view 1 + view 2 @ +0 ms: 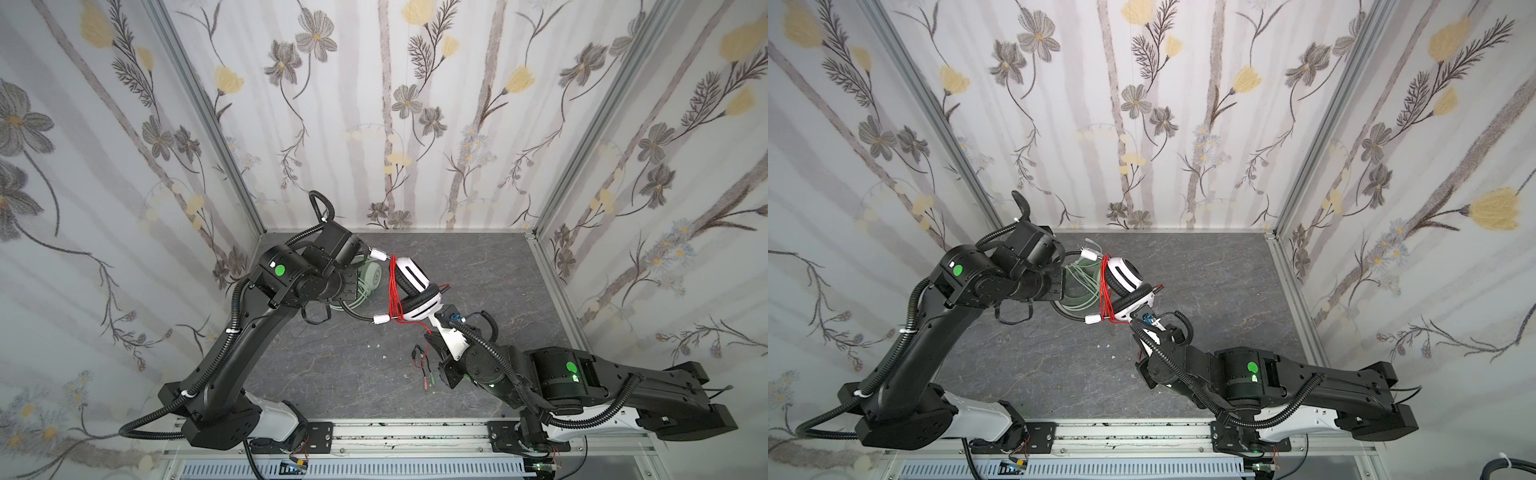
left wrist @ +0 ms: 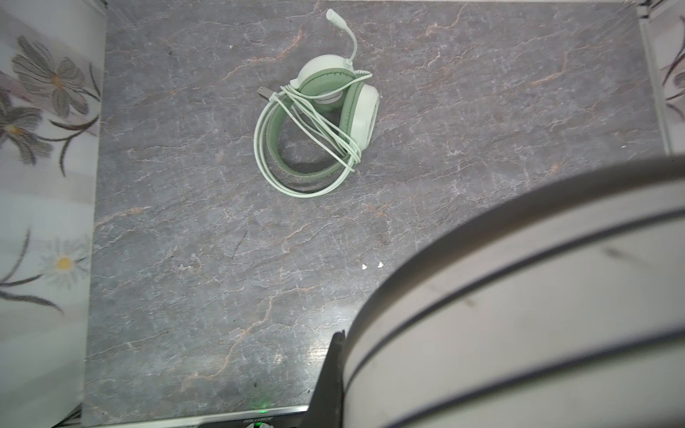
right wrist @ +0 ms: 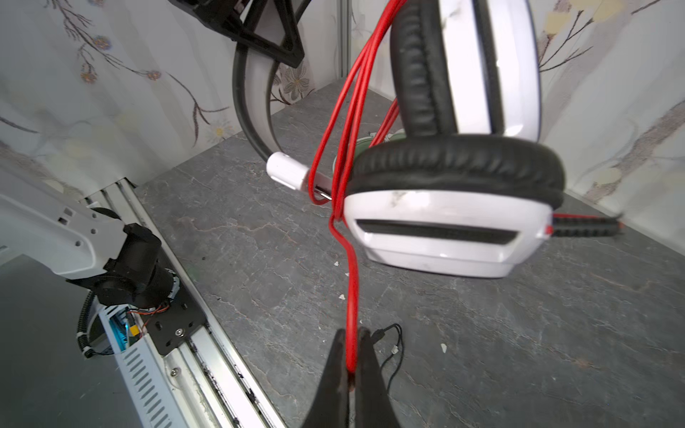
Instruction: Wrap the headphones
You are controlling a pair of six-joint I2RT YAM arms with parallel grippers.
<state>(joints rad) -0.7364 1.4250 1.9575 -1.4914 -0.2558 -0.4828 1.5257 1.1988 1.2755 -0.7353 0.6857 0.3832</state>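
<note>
The white-and-black headset [image 1: 417,286] hangs above the grey table, its ear cups [image 3: 444,222] folded against each other. My left gripper [image 1: 351,291] is shut on its headband [image 2: 519,296], which fills much of the left wrist view and hides one finger. The thin red cord [image 1: 394,291] runs in several loops over the headset. A strand of the red cord [image 3: 350,296] leads down into my right gripper [image 3: 350,348], which is shut on it. The cord's pink-red and green plugs [image 1: 419,359] lie on the table. The mint-green headset [image 2: 326,122] lies flat below my left arm, its pale cord looped round it.
Floral walls close in the table [image 1: 478,270] at the back and both sides. An aluminium rail [image 1: 415,432] with both arm bases runs along the front edge. Small white crumbs [image 1: 384,357] lie mid-table. My left arm's base [image 3: 111,252] shows in the right wrist view.
</note>
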